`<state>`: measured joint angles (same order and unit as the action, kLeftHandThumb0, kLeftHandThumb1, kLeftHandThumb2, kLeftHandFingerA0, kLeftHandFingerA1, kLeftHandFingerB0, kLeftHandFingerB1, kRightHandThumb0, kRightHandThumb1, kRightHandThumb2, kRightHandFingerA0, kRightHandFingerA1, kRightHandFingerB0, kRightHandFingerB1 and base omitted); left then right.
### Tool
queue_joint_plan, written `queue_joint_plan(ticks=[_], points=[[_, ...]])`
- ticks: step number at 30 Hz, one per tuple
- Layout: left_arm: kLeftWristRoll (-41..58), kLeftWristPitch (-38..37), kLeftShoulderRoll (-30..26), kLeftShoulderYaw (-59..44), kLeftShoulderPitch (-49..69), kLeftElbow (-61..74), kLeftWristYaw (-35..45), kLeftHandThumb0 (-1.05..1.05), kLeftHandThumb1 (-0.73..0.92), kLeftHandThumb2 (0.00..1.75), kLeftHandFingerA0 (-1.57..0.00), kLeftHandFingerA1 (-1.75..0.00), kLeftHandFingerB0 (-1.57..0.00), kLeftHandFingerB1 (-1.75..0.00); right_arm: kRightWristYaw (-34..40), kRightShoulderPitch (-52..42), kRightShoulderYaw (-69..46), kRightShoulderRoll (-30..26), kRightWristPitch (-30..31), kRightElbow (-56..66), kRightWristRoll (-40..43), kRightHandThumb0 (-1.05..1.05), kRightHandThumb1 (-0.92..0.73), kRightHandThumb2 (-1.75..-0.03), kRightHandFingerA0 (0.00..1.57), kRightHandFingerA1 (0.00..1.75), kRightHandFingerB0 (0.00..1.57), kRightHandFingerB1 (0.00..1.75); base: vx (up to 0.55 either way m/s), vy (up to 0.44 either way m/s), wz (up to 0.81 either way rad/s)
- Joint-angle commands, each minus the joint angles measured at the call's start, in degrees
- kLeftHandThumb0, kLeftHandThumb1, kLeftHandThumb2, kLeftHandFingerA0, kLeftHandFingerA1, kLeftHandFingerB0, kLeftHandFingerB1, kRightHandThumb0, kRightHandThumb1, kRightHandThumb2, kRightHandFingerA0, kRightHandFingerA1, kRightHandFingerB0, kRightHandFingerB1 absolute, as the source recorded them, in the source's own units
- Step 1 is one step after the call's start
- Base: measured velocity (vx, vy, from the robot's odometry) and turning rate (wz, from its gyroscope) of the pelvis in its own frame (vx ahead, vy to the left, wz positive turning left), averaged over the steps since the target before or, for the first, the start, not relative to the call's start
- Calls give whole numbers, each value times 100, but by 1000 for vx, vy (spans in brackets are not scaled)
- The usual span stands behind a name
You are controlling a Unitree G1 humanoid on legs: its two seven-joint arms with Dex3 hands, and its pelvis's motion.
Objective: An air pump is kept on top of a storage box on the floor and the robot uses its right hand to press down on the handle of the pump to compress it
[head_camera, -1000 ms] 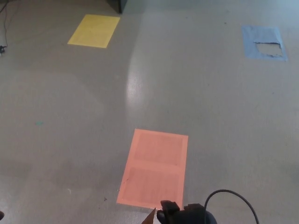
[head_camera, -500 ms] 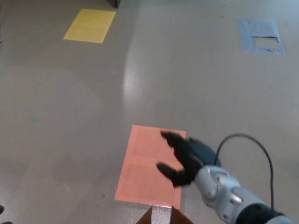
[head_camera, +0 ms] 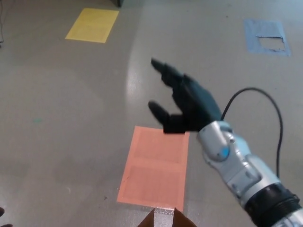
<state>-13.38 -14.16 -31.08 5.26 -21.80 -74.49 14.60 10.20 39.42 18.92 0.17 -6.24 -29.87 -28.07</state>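
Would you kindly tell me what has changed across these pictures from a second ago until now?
The right robot hand rose from the bottom edge, up and forward, now open and empty above the orange sheet, its silver forearm partly in view. The yellow sheet and blue patch stayed put; the camera shifted slightly.

**Lighting and picture quality, head view**

Even, moderately bright indoor light falls on the grey floor (head_camera: 57, 118). A pale vertical streak of glare runs down the floor at centre, from the top edge to just above the orange sheet (head_camera: 156, 170), suggesting an overhead source. Shadows are soft and faint. The right hand (head_camera: 187, 104) is slightly motion-blurred at its fingertips; its black surface shows little detail. The silver forearm (head_camera: 236, 165) carries mild highlights. Floor markings stay reasonably sharp.
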Motion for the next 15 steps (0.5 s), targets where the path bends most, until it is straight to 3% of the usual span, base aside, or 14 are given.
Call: queue_joint_plan(ticks=[1,7,10,11,14,15], points=[[-73,-47,-196,-1,41,-34,-34,-78,73,63,-29,-47,-30,-33,-838,-854,-1587,-1003,362,2640,1246,-82,-81,-110,6,24,6,18,0,0,0],[-94,52,-152,28,66,-65,-13,-78,73,62,-27,-47,-29,-34,-693,-1715,-2445,-1424,150,2209,1512,-76,-78,-108,5,27,5,25,0,0,0],[-93,8,-151,24,108,-82,-16,-78,73,63,-27,-47,-30,-33,-628,-2034,-2910,-1435,-107,1401,1892,-76,-77,-108,0,27,10,25,0,0,0],[-91,9,-153,21,119,-87,-21,-78,73,63,-27,-47,-29,-33,-589,-2120,-3017,-1443,-235,1069,1928,-66,-92,-68,7,27,6,24,0,0,0],[-106,-3,-164,36,124,-87,-23,-78,73,63,-27,-47,-29,-33,-545,-2243,-3196,-1432,-431,579,1978,-67,-87,-71,8,29,8,21,0,0,0],[-132,-50,-166,62,162,-74,-48,-77,74,63,-29,-46,-29,-32,-361,-2350,-3278,-1446,-516,171,1899,-67,-73,-106,1,44,7,35,0,0,0]])
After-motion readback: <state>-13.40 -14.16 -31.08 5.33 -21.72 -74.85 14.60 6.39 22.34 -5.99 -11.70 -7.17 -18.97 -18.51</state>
